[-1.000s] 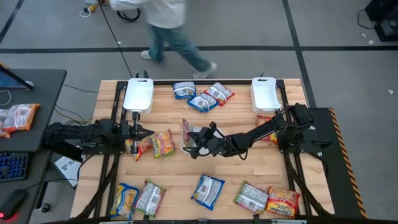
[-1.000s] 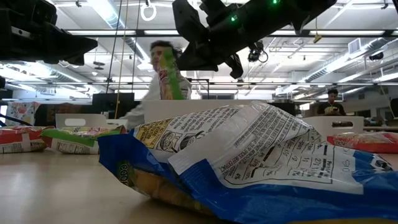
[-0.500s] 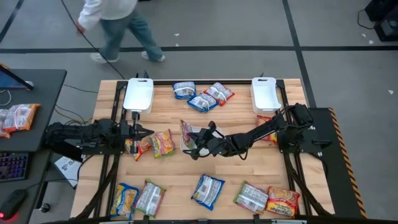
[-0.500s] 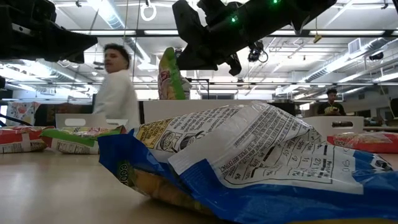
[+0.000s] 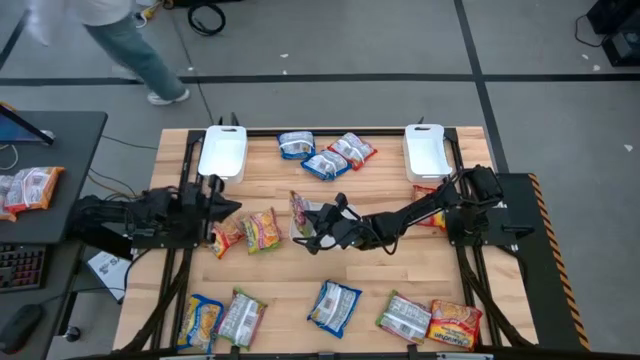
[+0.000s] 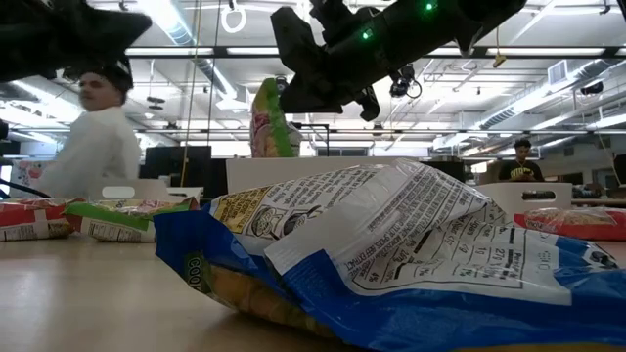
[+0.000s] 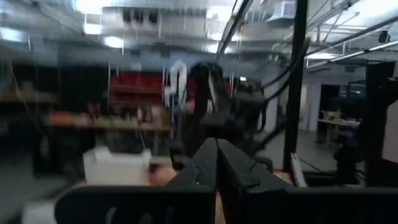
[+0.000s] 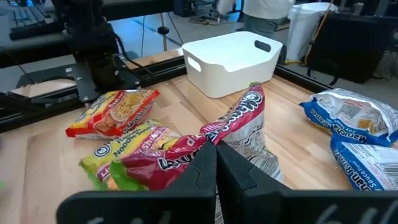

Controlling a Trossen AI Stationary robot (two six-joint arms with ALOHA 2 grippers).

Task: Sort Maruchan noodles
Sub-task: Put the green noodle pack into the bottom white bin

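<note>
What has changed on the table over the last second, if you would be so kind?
The left pincer has risen a little higher above the orange-red packet, shut and empty. The right pincer still holds the silvery-pink packet pinched upright at mid-table. The person walked off to the left. The other packets and both white trays have not moved.

The blue-white packet fills the lower low view, cut off at bottom and right, hiding the table behind it. The left wrist view is motion-blurred. The person, upper left of the high view, is cropped at the top edge.
</note>
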